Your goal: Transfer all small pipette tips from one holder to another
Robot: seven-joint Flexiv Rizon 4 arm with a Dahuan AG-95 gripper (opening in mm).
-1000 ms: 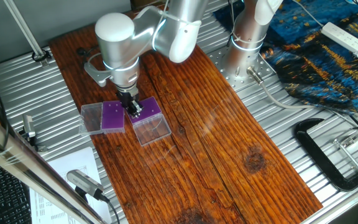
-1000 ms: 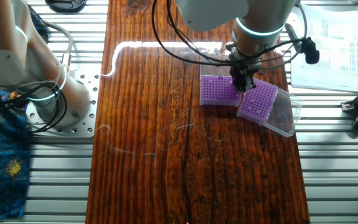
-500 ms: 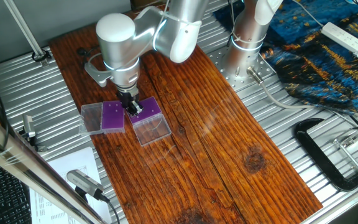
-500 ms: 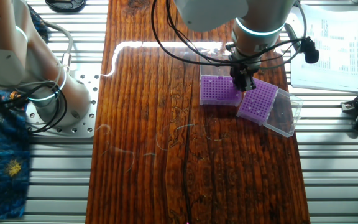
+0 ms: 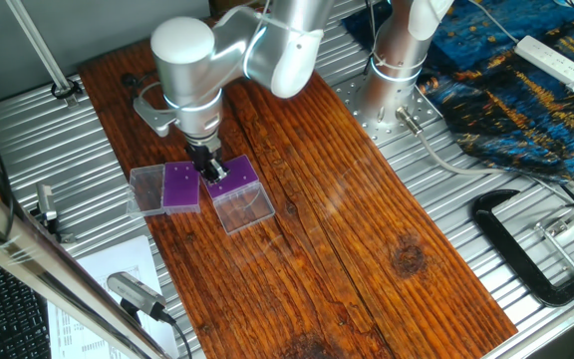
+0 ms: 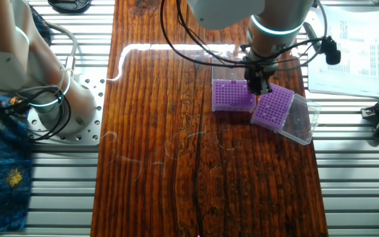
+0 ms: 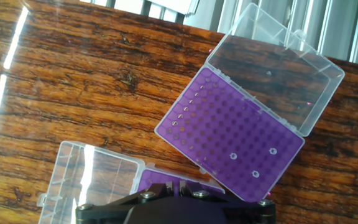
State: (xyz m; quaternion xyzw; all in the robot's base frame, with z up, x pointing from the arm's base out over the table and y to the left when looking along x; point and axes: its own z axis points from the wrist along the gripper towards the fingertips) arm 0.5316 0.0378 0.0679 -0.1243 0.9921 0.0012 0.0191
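Note:
The first purple boxy holder (image 5: 237, 172) (image 6: 231, 97) has its large clear lid (image 5: 245, 208) open. A second rack (image 5: 179, 186) (image 6: 273, 106) of the same kind lies beside it with its equally large lid (image 6: 300, 119) open. In the hand view the second rack (image 7: 219, 134) holds three small pipette tips (image 7: 233, 155), seen as pale rings near its right end. My gripper (image 5: 210, 171) (image 6: 260, 87) (image 7: 174, 186) hangs over the first holder's edge (image 7: 160, 179) nearest the second rack. Its fingers stand almost together. Any tip between them is hidden.
The racks sit on a wooden board (image 5: 317, 219) on a ribbed metal table. The arm's base (image 5: 392, 70) stands at the back. Printed paper (image 6: 347, 46) and a black clamp (image 5: 526, 249) lie off the board.
The hand has shifted slightly up and away from the racks. The racks and lids have not moved.

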